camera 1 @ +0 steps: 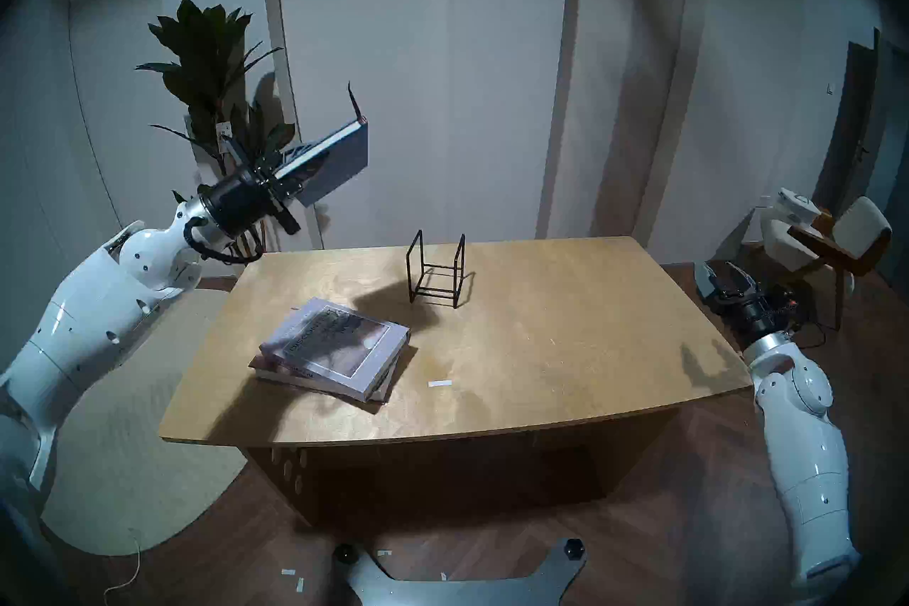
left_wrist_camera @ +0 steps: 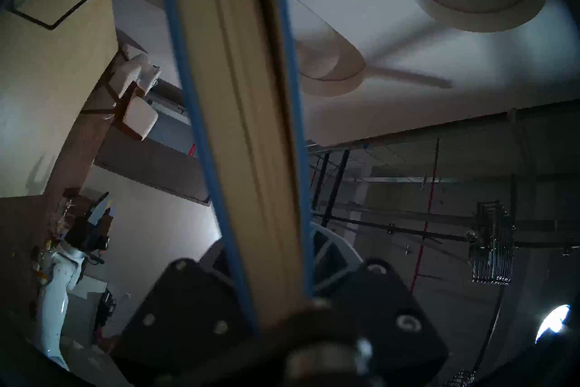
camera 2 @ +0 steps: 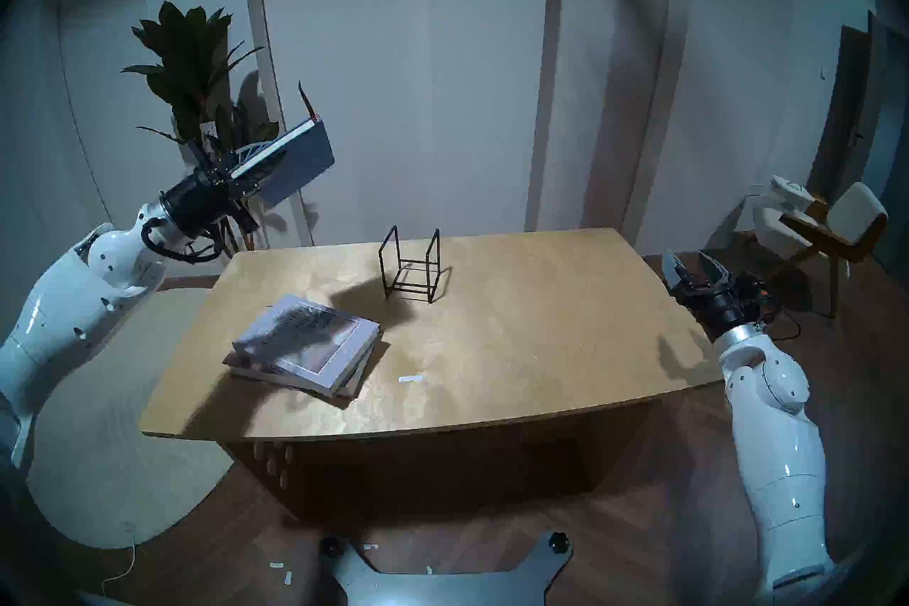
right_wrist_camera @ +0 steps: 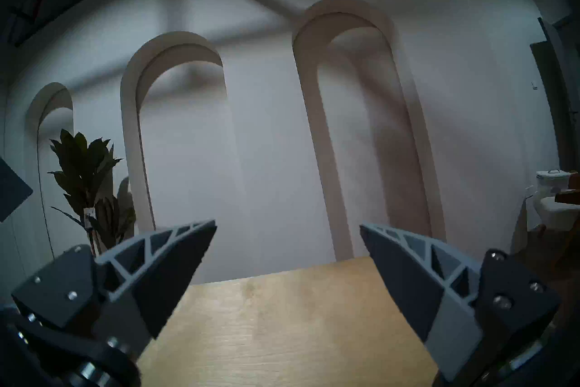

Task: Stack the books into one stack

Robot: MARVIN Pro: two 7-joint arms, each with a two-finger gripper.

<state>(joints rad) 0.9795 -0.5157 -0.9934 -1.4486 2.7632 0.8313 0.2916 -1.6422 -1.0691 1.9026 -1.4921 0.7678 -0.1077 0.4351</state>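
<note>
Your pale plywood table [camera 1: 541,344] carries the lavender-grey book [camera 1: 339,344] flat on the thick brown book [camera 1: 381,388], near a black wire rack [camera 1: 437,268]. The left gripper [camera 1: 290,174] clamps the thin blue book [camera 1: 339,157] aloft; its wrist view shows cream page edges. The right gripper [right_wrist_camera: 287,238] gapes, ribbed fingers [right_wrist_camera: 175,254] apart.

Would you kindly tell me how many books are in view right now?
3. The thin blue book is held aloft in the left end effector; the lavender-grey book lies on the thick brown book on the wooden table.
</note>
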